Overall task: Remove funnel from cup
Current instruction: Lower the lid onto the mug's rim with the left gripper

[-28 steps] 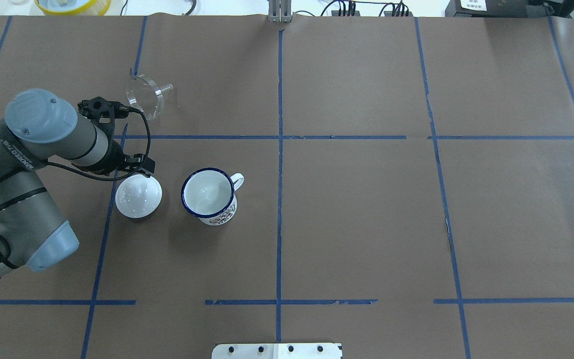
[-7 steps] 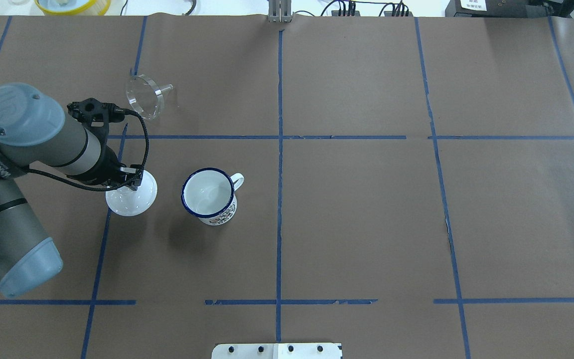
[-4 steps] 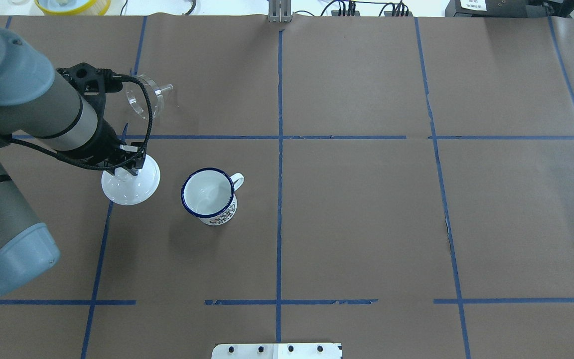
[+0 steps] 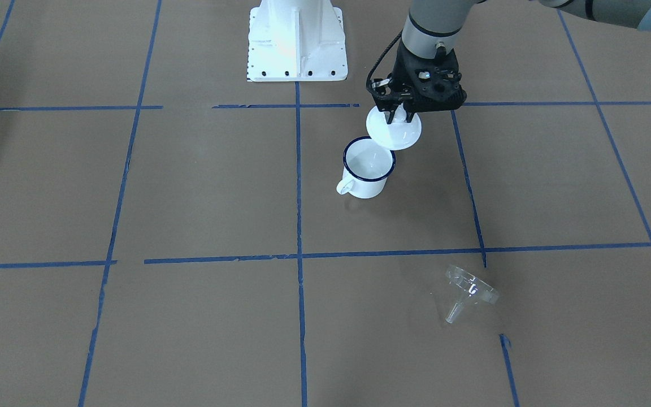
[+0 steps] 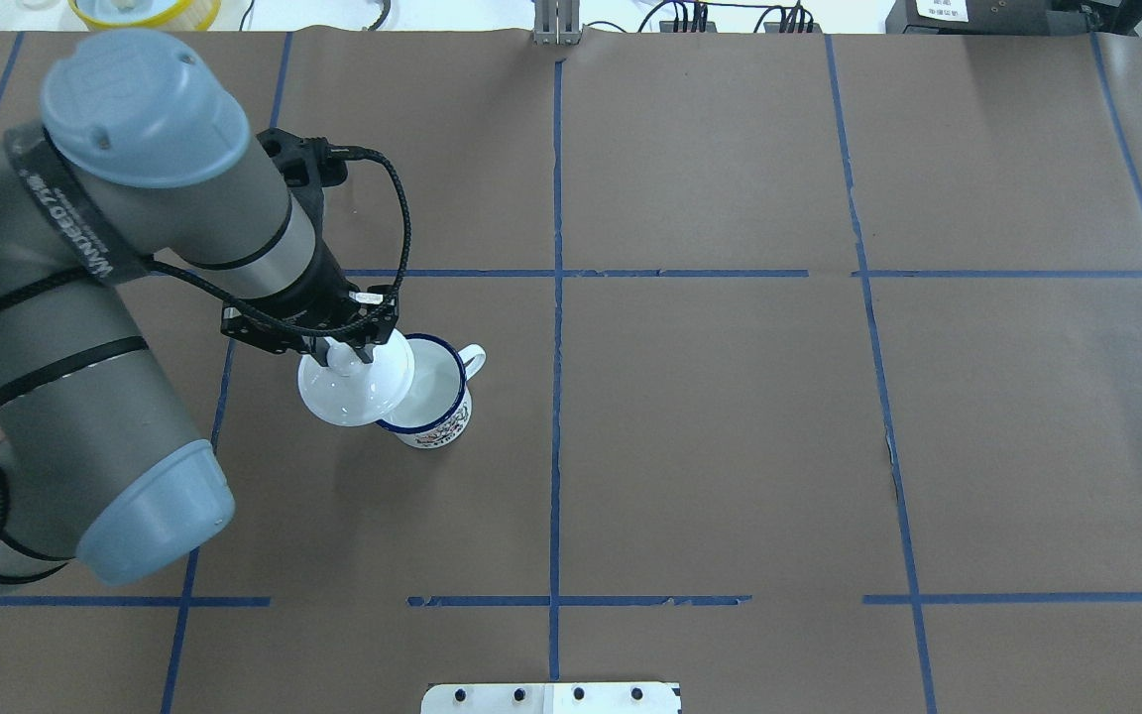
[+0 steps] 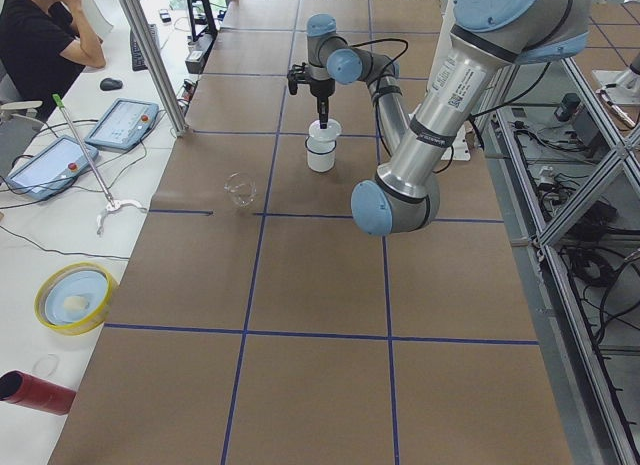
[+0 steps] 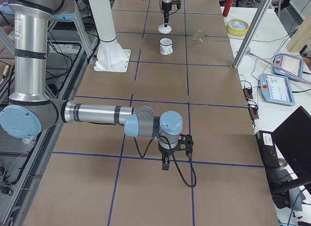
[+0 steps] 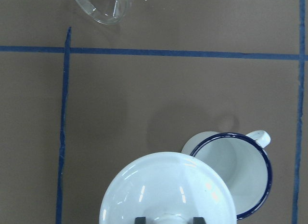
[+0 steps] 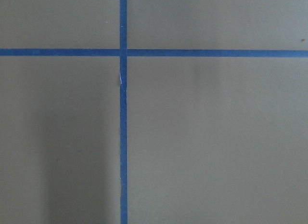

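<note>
Overhead exterior view: the grey left arm [image 5: 135, 198] enters from the left edge and reaches toward the centre-left of a table [image 5: 730, 446] covered in brown paper and marked with blue tape lines [image 5: 555, 297]. The left gripper [image 5: 346, 357] points down, its two fingers clamped on the knob of a round white lid [image 5: 353, 395]. The lid overlaps the left part of the cup's rim; whether the two touch cannot be told. Just right of the lid stands the cup [image 5: 437, 397], upright, its handle pointing to the upper right, and nothing sits in the part of it that shows.

In the front-facing view the funnel [image 4: 468, 291] lies tipped on its side on the paper at lower right, well apart from the cup.

In the exterior right view the right gripper [image 7: 165, 164] hangs low over the table at lower centre; whether its fingers are apart or together cannot be told.
</note>
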You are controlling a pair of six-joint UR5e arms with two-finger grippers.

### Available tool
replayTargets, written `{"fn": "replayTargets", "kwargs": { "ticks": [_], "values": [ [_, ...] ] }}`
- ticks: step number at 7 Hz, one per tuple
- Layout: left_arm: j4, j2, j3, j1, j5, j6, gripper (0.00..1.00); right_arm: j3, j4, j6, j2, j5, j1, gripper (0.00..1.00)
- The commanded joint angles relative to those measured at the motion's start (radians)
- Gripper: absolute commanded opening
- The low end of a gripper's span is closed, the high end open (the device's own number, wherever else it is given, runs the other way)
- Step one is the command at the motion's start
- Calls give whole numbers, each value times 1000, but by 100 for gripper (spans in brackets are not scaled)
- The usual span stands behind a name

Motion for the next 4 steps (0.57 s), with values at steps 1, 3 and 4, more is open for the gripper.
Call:
{"fn": "replayTargets", "kwargs": {
  "ticks": [1, 3, 4],
  "values": [
    [-101, -24, 114, 20, 1, -10, 0, 0, 0, 0, 0, 0, 0, 100],
    [-157, -23, 161, 20, 1, -10, 0, 0, 0, 0, 0, 0, 0, 100],
    [-157, -20, 161, 20, 1, -9, 0, 0, 0, 0, 1, 0, 0, 100]
  ]
}}
